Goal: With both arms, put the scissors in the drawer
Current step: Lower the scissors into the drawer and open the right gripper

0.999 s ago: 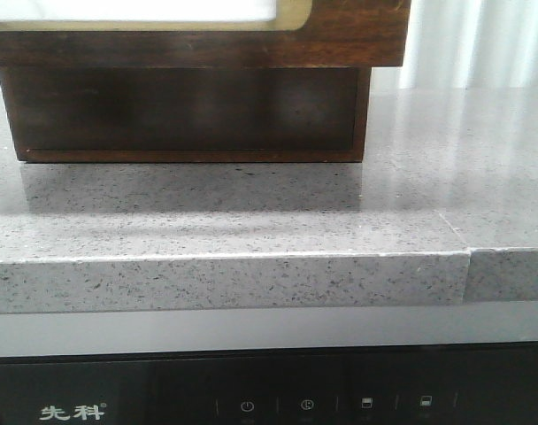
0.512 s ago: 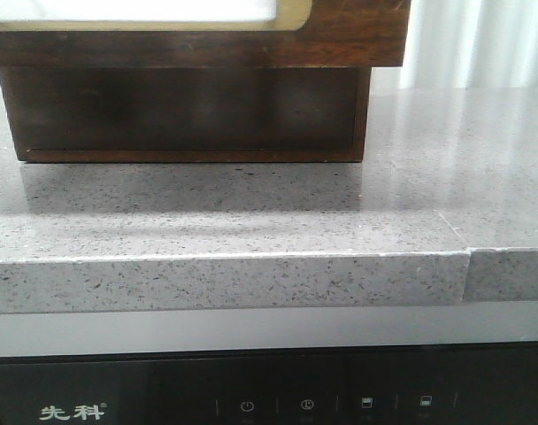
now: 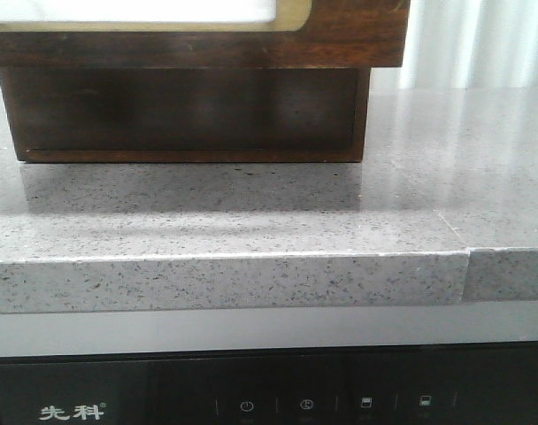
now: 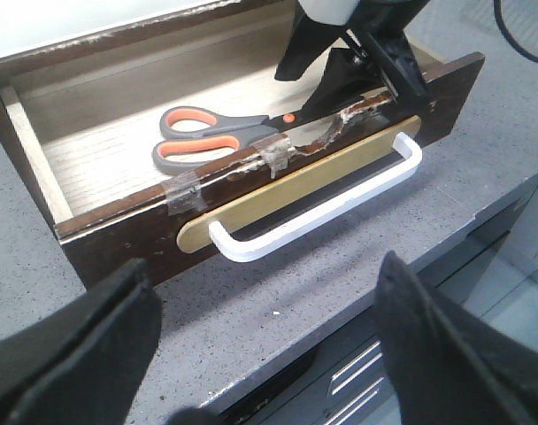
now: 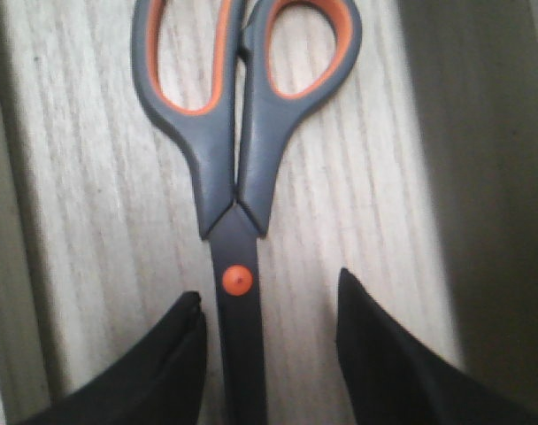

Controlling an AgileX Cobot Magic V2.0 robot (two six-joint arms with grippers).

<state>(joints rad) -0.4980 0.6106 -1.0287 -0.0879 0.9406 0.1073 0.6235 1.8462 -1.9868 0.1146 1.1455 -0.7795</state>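
Note:
The scissors point(image 4: 207, 133) lie flat on the pale wood floor of the open drawer point(image 4: 119, 248), handles away from my right gripper point(image 4: 340, 84). In the right wrist view the grey, orange-lined handles point(image 5: 218, 159) point away. My right gripper point(image 5: 269, 292) is open, its fingers on either side of the dark blade near the orange pivot, apart from it. My left gripper point(image 4: 267, 266) is open and empty, over the countertop in front of the drawer's white handle point(image 4: 322, 208). The front view shows only the drawer front's lower edge point(image 3: 340, 40); neither arm shows there.
The drawer front's top edge is chipped and taped point(image 4: 278, 155). The dark wooden cabinet box point(image 3: 180, 111) stands on the speckled grey countertop point(image 3: 251, 221). The counter's front edge point(image 3: 251, 279) has a black appliance panel point(image 3: 251, 398) below it.

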